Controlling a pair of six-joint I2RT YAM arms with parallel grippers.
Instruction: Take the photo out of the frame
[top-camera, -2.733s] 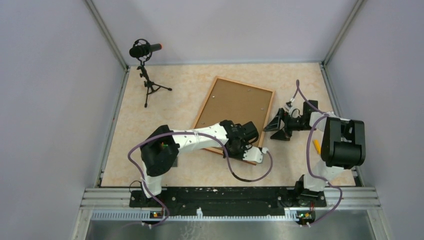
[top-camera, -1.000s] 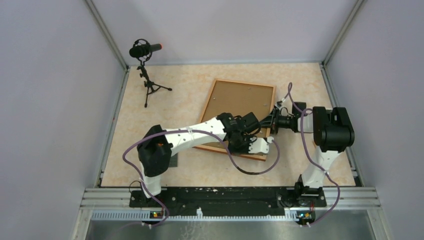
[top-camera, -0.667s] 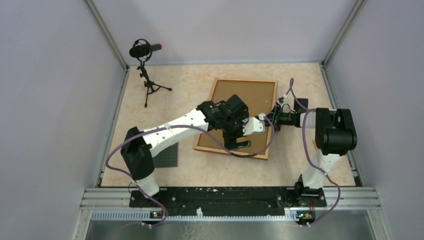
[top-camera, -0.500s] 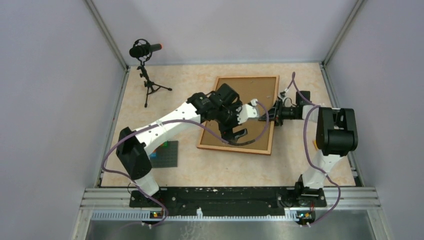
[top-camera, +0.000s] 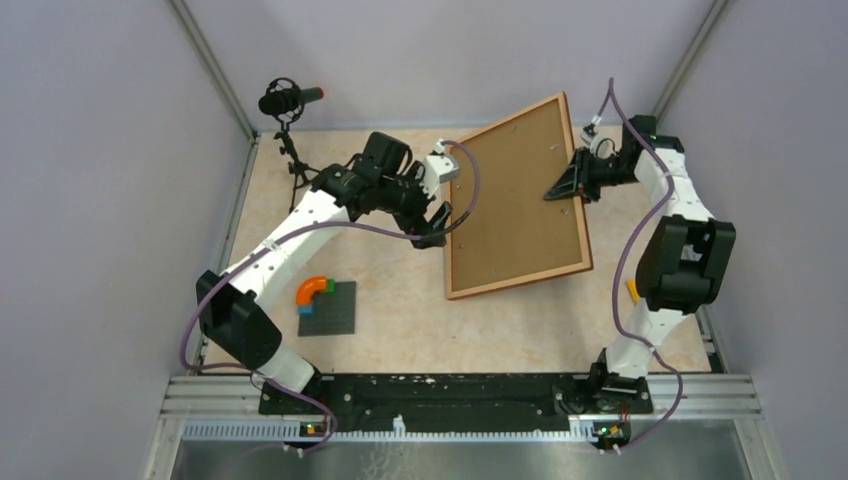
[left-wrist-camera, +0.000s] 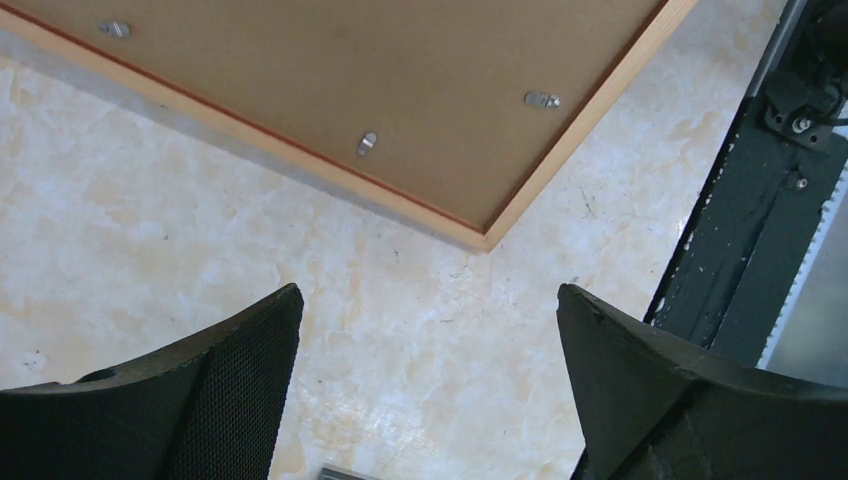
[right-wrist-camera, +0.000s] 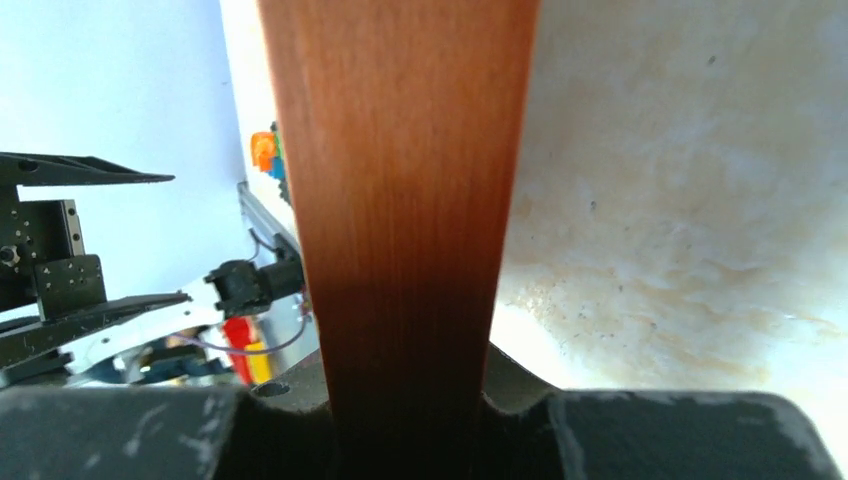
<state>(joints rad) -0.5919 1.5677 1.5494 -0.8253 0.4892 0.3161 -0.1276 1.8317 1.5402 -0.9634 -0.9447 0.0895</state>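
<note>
The frame is raised off the table and tilted, its plain brown back facing the top camera. The photo is hidden behind that back. My right gripper is shut on the frame's right border, and in the right wrist view the reddish wooden edge runs straight down between the jaws of that gripper. My left gripper hangs open just left of the frame, touching nothing. In the left wrist view its fingers stand wide apart above bare table. The frame's near corner and small clips lie beyond them.
A microphone on a tripod stands at the back left. A grey baseplate with coloured bricks lies front left. A small yellow thing sits by the right arm. Side walls close in the table, and a black rail runs along its near edge.
The right gripper has lifted the frame by its right edge and tilted it up off the table. The left gripper has opened, left the frame's near edge and drawn back to the left.
</note>
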